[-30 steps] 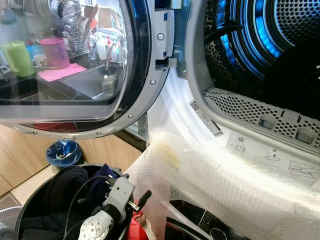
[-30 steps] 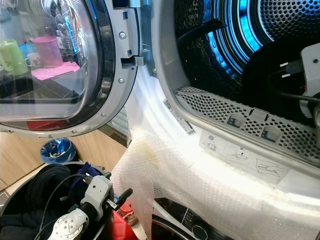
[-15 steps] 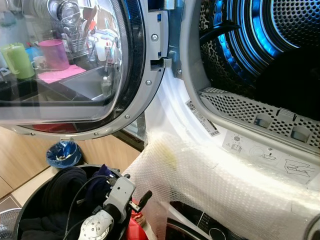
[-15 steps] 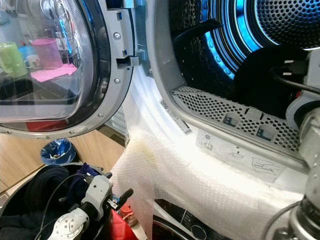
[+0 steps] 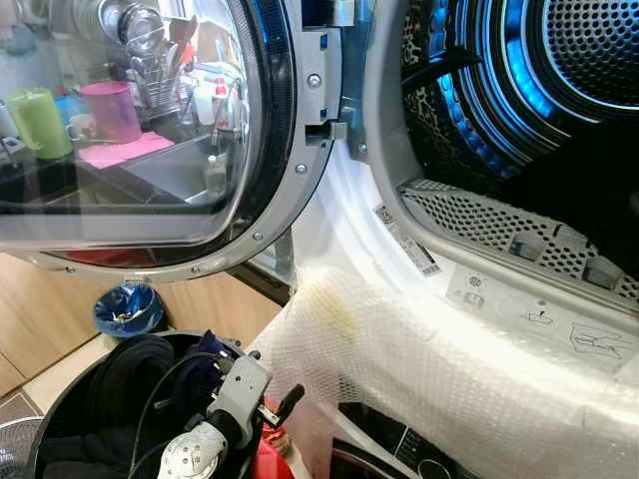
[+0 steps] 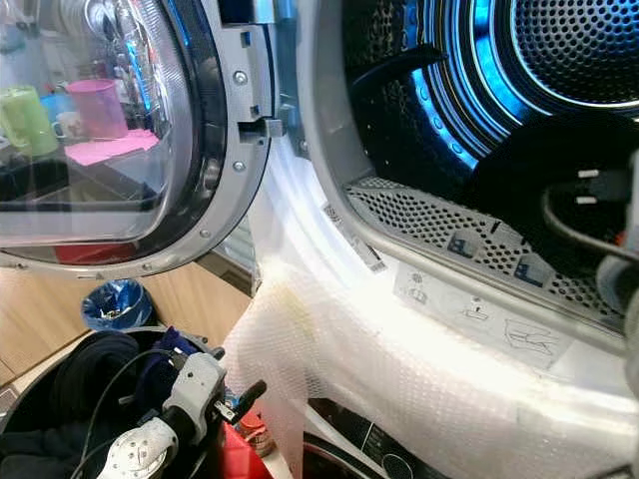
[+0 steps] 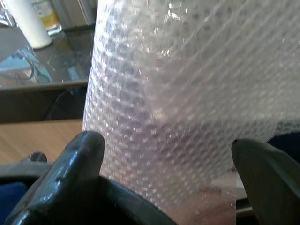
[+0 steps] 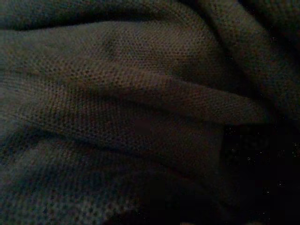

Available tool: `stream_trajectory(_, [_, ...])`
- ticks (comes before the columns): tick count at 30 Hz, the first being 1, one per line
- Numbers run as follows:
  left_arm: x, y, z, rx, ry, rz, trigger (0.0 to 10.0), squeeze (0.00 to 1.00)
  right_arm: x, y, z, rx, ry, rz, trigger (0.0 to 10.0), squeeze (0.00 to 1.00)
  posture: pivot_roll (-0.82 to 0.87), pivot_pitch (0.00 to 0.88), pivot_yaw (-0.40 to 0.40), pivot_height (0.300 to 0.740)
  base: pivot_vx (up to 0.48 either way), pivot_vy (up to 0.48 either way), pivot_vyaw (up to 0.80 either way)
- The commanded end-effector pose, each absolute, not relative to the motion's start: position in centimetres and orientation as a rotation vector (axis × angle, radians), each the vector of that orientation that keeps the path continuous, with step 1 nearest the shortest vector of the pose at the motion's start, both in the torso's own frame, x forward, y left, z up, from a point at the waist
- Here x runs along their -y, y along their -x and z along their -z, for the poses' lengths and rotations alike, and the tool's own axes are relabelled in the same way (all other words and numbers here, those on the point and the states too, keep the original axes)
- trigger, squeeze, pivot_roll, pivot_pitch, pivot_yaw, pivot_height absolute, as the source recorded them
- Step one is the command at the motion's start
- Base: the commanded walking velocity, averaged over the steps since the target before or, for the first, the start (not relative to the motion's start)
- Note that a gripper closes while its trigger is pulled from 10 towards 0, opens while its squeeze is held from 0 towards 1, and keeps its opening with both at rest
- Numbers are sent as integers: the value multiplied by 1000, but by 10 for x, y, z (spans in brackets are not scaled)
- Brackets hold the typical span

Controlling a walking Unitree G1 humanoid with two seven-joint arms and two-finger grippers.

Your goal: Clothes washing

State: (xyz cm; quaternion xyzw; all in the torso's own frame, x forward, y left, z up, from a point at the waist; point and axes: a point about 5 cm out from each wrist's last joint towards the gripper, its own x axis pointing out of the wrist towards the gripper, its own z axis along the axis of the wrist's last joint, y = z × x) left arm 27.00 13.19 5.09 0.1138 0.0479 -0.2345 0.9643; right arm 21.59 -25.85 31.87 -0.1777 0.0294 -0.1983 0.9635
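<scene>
Machine and basket, seen from your head camera. The drum point(image 5: 559, 90) of the front-loading machine stands open before you, its perforated steel wall lit blue; a dark mass of clothing point(image 6: 559, 190) lies low inside it. The round glass door point(image 5: 150, 130) is swung wide to your left and through it you see a kitchen counter with a green jug point(image 5: 38, 122) and a pink cup point(image 5: 112, 110). Below the drum mouth, a sheet of bubble wrap point(image 5: 429, 369) drapes over the machine's front and hangs down across its control panel point(image 5: 414, 454).

At lower left stands a round black laundry basket point(image 5: 55, 409) holding dark clothes point(image 5: 130, 374), black and navy. A red item point(image 5: 270, 459) sits just beside the basket, against the foot of the bubble wrap. Farther off against the wooden cabinet fronts lies a blue bin liner bag point(image 5: 127, 304).

Your left gripper point(image 7: 168, 183) hangs over the basket's edge; in the left wrist view its two black fingers point(image 7: 79, 168) stand well apart with nothing between them, facing the bubble wrap close ahead. Your right arm point(image 6: 619, 259) reaches into the drum at the right edge of the right eye view, cables trailing. The right wrist view is dark, showing folded dark mesh fabric point(image 8: 140, 93) very near the camera; you cannot tell whether the right gripper is spread or closed, or whether it grips the cloth.
</scene>
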Motion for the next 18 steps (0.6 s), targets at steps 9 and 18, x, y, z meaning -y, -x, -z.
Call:
stream_trajectory(9, [-130, -269, -48, -118, -243, 494, 10000, 0, 235, -224, -334, -2, 304, 185, 10000, 0, -58, 40, 7, 740, 0, 0, 0])
stream_trajectory(18, [-127, -271, -48, -115, -237, 494, 10000, 0, 194, -307, -368, 129, 219, -16, 10000, 0, -53, 22, 5, 740, 0, 0, 0])
